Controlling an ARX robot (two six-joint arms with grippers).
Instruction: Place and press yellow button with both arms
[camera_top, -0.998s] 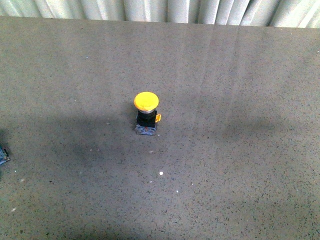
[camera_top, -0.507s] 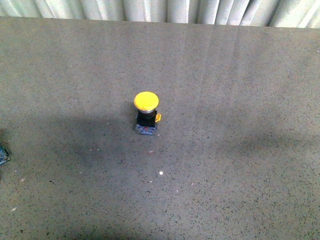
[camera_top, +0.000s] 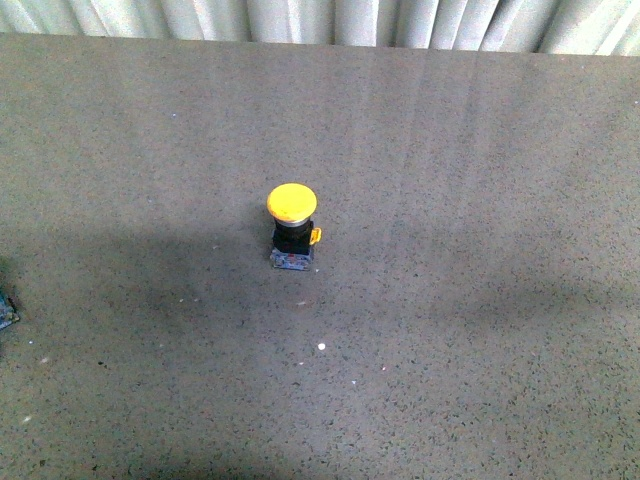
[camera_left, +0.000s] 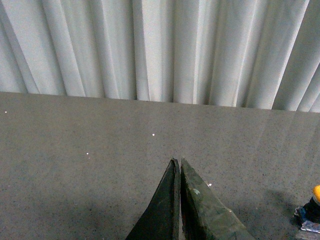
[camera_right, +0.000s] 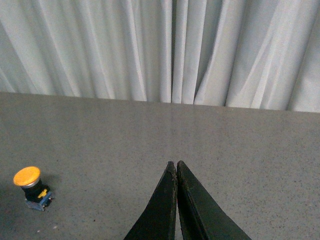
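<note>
The yellow button (camera_top: 292, 228) stands upright on the grey table (camera_top: 480, 330) near its middle, with its round yellow cap up, a black body, a small yellow tab on its right and a bluish base. It also shows in the right wrist view (camera_right: 31, 188) and, cut by the frame edge, in the left wrist view (camera_left: 313, 212). My left gripper (camera_left: 176, 161) is shut and empty, apart from the button. My right gripper (camera_right: 175, 163) is shut and empty, well to the button's right. Neither arm shows in the front view.
A pleated white curtain (camera_top: 320, 20) hangs behind the table's far edge. A small bluish object (camera_top: 5, 310) pokes in at the front view's left edge. Small white specks (camera_top: 321, 346) lie on the table in front of the button.
The bluish object at the left edge has slipped slightly further out of the frame. The button has not moved.
</note>
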